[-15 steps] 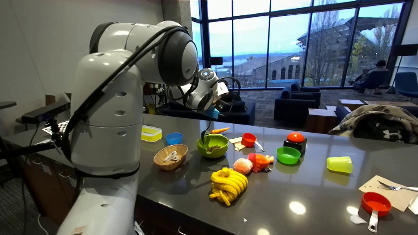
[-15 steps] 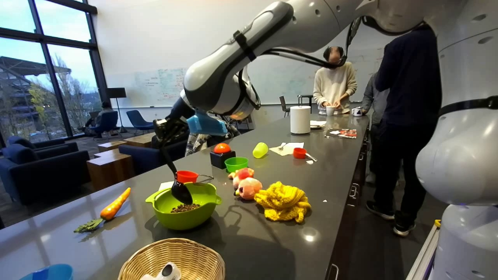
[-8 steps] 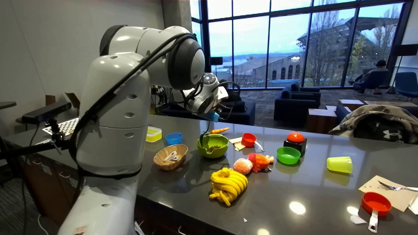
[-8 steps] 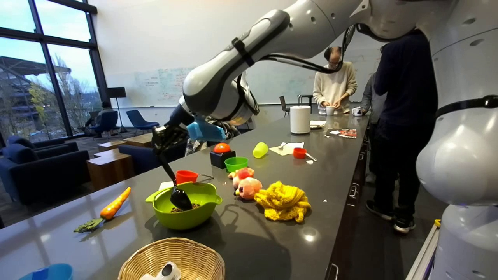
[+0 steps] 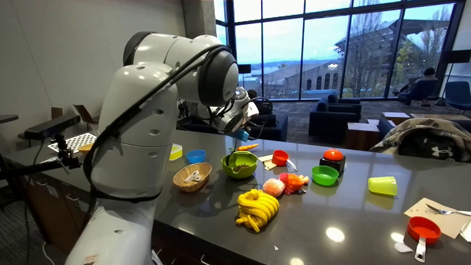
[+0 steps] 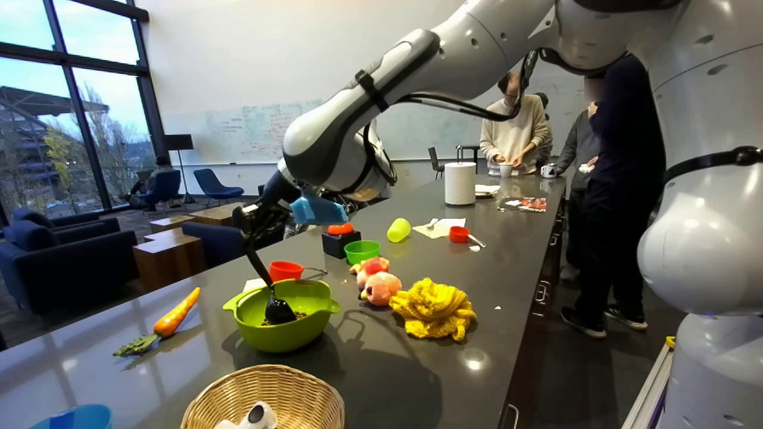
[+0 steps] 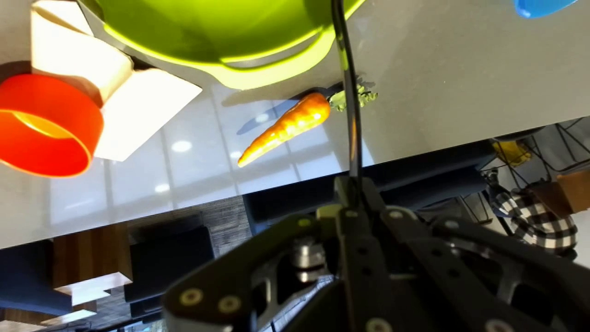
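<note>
My gripper (image 7: 354, 189) is shut on the handle of a black spoon (image 7: 349, 83), with the handle pinched between the fingertips. In an exterior view the gripper (image 6: 250, 232) is above the lime green bowl (image 6: 280, 338), and the spoon (image 6: 278, 311) slants down into it. The spoon's head rests at or in small brown pieces (image 6: 301, 314); its tip is partly hidden by them or the rim. The bowl also shows in an exterior view (image 5: 241, 173) and the wrist view (image 7: 198, 32). An orange carrot (image 6: 177, 313) and a red measuring cup (image 6: 286, 271) lie near the bowl.
A wicker basket (image 5: 183, 184) holding a white object and a blue bowl (image 5: 195, 156) stand beside the green bowl. A plush toy (image 5: 274, 187), yellow knitted cloth (image 5: 257, 209), green cup (image 5: 325, 176) and red button on a black box (image 5: 333, 155) also lie on the counter.
The arm has lowered and shifted, bringing the spoon's head deeper into the green bowl, down to the brown pieces. The gripper stays shut on the handle. People in the background have moved a little.
</note>
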Action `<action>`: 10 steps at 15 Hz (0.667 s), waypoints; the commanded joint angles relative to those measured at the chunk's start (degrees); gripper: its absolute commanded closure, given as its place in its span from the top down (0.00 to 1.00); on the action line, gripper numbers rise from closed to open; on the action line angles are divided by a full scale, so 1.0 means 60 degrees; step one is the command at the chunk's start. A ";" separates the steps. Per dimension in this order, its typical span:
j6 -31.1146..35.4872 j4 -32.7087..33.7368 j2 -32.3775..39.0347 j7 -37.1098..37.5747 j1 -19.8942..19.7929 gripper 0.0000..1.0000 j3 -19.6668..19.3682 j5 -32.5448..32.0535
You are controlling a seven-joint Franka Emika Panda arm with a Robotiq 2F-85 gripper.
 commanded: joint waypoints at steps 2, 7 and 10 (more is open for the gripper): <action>0.0057 0.0261 0.0524 -0.0190 0.0185 0.01 -0.0247 -0.0157; 0.0011 0.0473 0.0754 -0.0238 0.0496 0.01 -0.0452 -0.0164; 0.0019 0.0605 0.0835 -0.0219 0.0752 0.01 -0.0573 -0.0169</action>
